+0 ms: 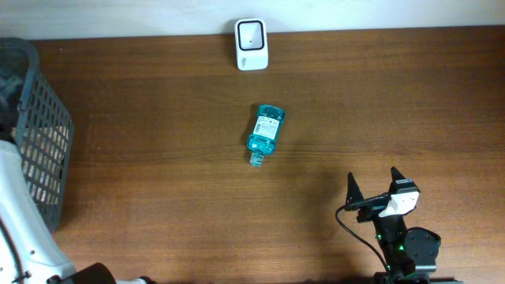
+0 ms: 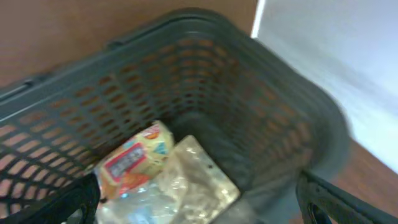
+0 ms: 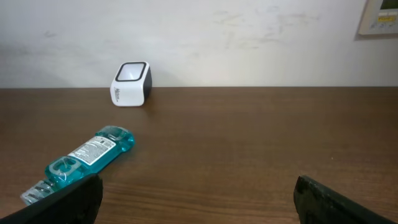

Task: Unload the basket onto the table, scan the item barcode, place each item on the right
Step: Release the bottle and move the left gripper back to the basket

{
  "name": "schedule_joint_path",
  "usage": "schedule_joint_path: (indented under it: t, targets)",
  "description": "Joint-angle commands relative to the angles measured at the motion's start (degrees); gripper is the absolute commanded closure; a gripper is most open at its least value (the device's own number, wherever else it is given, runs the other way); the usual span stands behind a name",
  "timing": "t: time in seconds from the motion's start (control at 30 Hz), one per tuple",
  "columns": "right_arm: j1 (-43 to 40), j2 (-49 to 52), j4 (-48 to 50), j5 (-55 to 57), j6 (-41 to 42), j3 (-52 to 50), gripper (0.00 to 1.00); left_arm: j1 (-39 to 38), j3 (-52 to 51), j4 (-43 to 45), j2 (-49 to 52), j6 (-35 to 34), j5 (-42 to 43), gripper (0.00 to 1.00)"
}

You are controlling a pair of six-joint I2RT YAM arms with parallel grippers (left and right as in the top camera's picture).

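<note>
the blue bottle (image 1: 264, 132) lies on its side in the middle of the bench (image 1: 158, 197), label up, in front of the white scanner (image 1: 252, 44), likely ready for pickup. the right tool (image 1: 377, 189) faces it, spread and empty. the left tool (image 2: 199, 208), also spread, hangs over the basket (image 2: 205, 68) of packets (image 2: 134, 158).

Dark wood-grain table (image 1: 158, 158) in front of me, plain off-white wall (image 3: 249, 37) behind, beige wall panel (image 3: 380, 17) top right.

a dark mesh basket (image 2: 205, 68) on the wooden table (image 1: 158, 197) holds a yellow packet (image 2: 134, 158) and a clear bag (image 2: 189, 186).
</note>
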Motion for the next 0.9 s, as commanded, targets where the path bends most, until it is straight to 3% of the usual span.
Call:
schedule_joint_path:
  t: [0.0,0.13,0.4,0.53,0.87]
  targets:
    - [-0.33,-0.22,-0.28,-0.68,0.61,-0.26,0.02,5.92,0.04,-0.26,2.86,0.70,-0.24,0.02]
    - [-0.33,-0.22,-0.28,-0.68,0.61,-0.26,0.02,10.43,0.04,-2.32,6.97,0.70,-0.22,0.08]
    - [-0.33,-0.22,-0.28,-0.68,0.61,-0.26,0.02,12.00,0.04,-6.16,16.52,1.36,-0.17,0.00]
    - [-0.33,-0.22,-0.28,-0.68,0.61,-0.26,0.02,12.02,0.04,-6.97,21.07,10.29,3.34,0.02]
    - [-0.33,-0.22,-0.28,-0.68,0.61,-0.26,0.02,16.74,-0.07,-12.26,27.56,17.22,9.05,0.01]
